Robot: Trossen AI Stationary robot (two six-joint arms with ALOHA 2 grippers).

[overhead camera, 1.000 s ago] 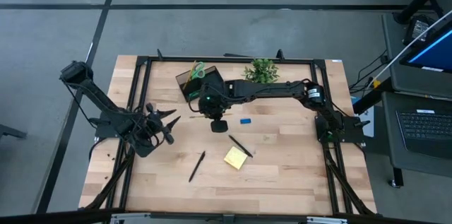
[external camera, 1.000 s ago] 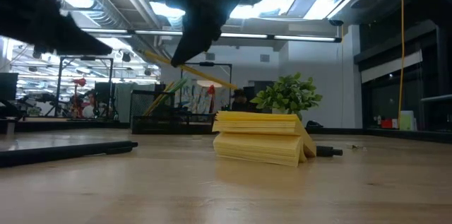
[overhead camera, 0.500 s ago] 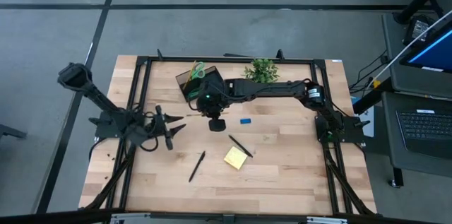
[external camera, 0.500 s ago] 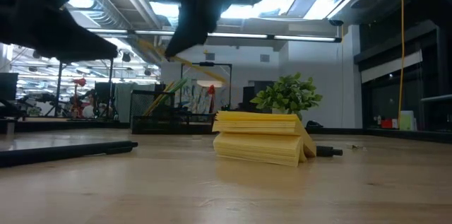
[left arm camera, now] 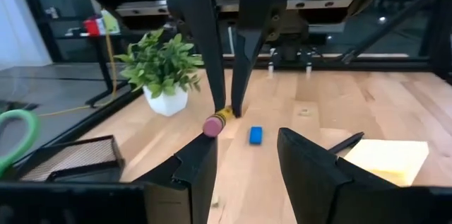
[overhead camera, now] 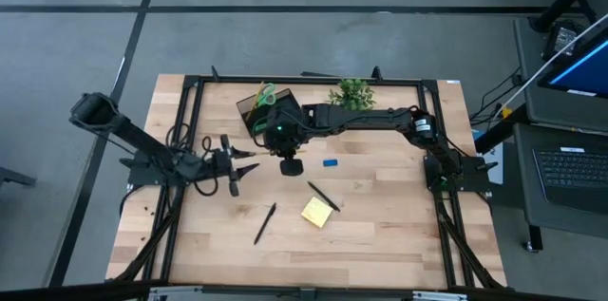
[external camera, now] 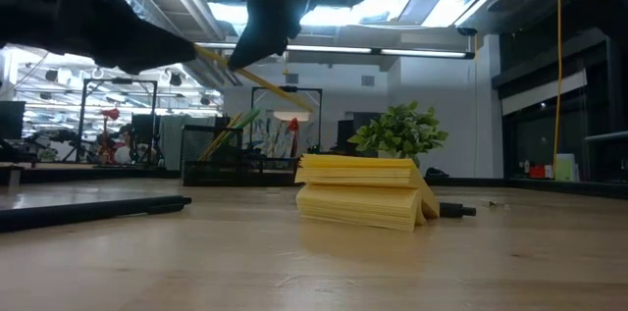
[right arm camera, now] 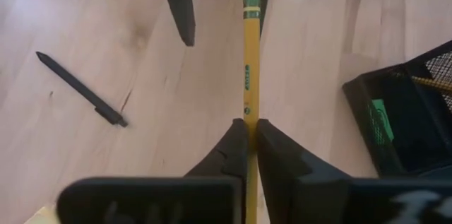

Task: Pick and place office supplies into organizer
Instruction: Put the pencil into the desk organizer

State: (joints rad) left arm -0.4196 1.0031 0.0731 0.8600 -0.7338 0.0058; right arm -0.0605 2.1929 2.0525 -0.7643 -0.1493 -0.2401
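Your right gripper (right arm camera: pixel 248 133) pinches the wooden pencil (right arm camera: pixel 249 54) mid-shaft, just beside the organizer (overhead camera: pixel 258 111). Left gripper (left arm camera: pixel 244 160) open, empty, farther off.

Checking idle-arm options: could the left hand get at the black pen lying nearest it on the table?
Probably yes. The left hand is open, holds nothing, and bare table lies between it and the black pen. The right hand, shut on the pencil, is near the organizer.

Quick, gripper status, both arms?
Left gripper: open, empty, facing the pencil.
Right gripper: closed on the pencil, beside the organizer.
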